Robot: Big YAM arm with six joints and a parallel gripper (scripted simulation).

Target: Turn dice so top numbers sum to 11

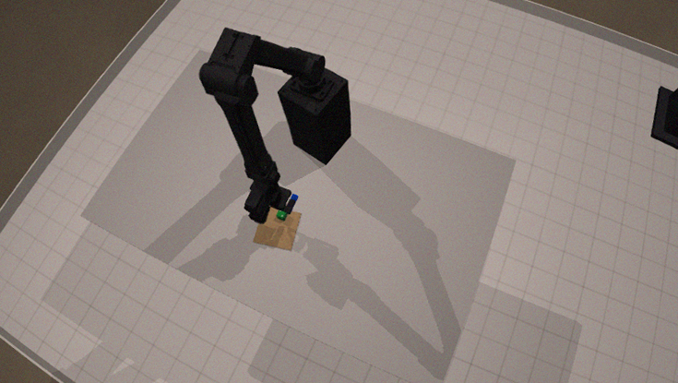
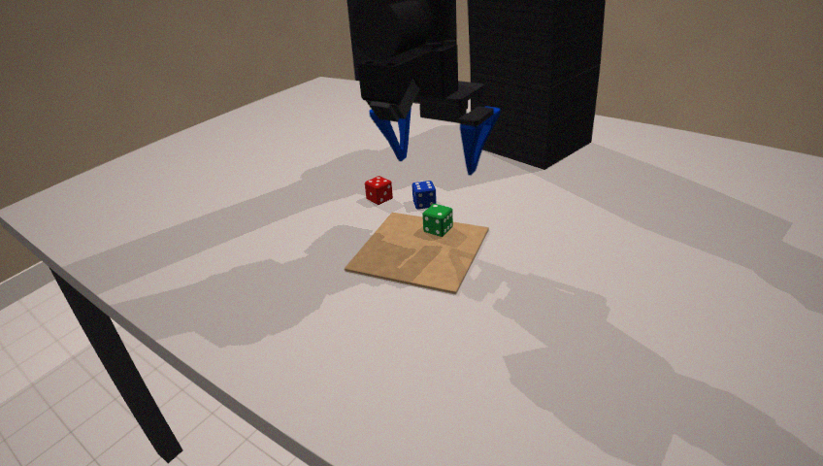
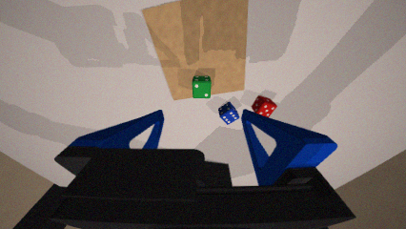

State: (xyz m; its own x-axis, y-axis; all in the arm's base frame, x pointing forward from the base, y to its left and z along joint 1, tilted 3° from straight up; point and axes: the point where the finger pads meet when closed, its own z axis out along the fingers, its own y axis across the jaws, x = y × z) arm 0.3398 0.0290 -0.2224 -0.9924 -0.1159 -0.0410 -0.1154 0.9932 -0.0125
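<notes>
The green die (image 1: 282,214) (image 2: 438,219) (image 3: 201,88) rests on the tan mat (image 1: 276,240) (image 2: 444,278) (image 3: 167,29), close to its edge nearest the arm, with two on top. The blue die (image 2: 423,195) (image 3: 229,114) sits on the table just off that edge, six on top. The red die (image 2: 378,190) (image 3: 264,106) is on the table beside the blue one, farther from the green, and seems to show five on top. The mat lies flat. My gripper (image 2: 436,166) (image 3: 202,114) is open and empty, above and on the arm's side of the green die. The top view does not show the red and blue dice.
The arm's black pedestal (image 1: 320,125) (image 2: 537,75) stands on the table behind the dice. The blue and red dice are close together with a small gap. Arm shadows cross the mat and table (image 1: 411,155) (image 2: 288,392).
</notes>
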